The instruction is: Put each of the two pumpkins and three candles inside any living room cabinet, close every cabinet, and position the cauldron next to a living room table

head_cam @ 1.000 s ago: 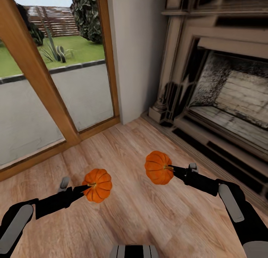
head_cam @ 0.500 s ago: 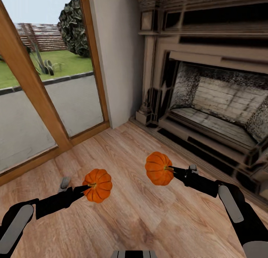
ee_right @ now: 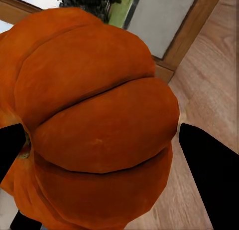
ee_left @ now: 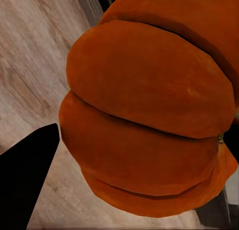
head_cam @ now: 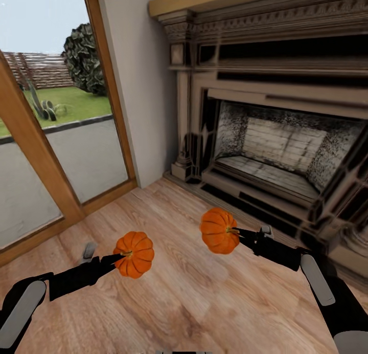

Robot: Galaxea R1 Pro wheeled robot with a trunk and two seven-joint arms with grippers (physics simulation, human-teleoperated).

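The ornate carved dark-brown stone-and-wood fireplace [head_cam: 276, 118] fills the far right of the head view, its pale wooden mantel running along the top edge and its stepped hearth edge slanting down toward the right arm; to its left stands a plain off-white wall section [head_cam: 145, 83], and left of that a tall glass door in a light-brown wooden frame [head_cam: 38, 154] looks onto a grey paved strip, grass and a dark shrub; the light-brown wood-plank floor [head_cam: 194, 292] spreads open and bare between the door frame, the wall corner and the hearth, with free room ahead of both arms and toward the left.

Both black arms reach forward above this floor, well apart from each other; the right gripper [head_cam: 232, 231] is clamped on the stem side of a small round bright-orange ribbed pumpkin [head_cam: 219, 230], held in the air near the hearth edge but clear of it; in the right wrist view that pumpkin [ee_right: 94, 125] sits between the two black fingers [ee_right: 211, 175].

The left gripper [head_cam: 122, 253] grips the second small orange ribbed pumpkin [head_cam: 134, 255] likewise by its stem side, held above open floor; the left wrist view shows this pumpkin [ee_left: 149, 110] close up beside one black finger [ee_left: 27, 175].
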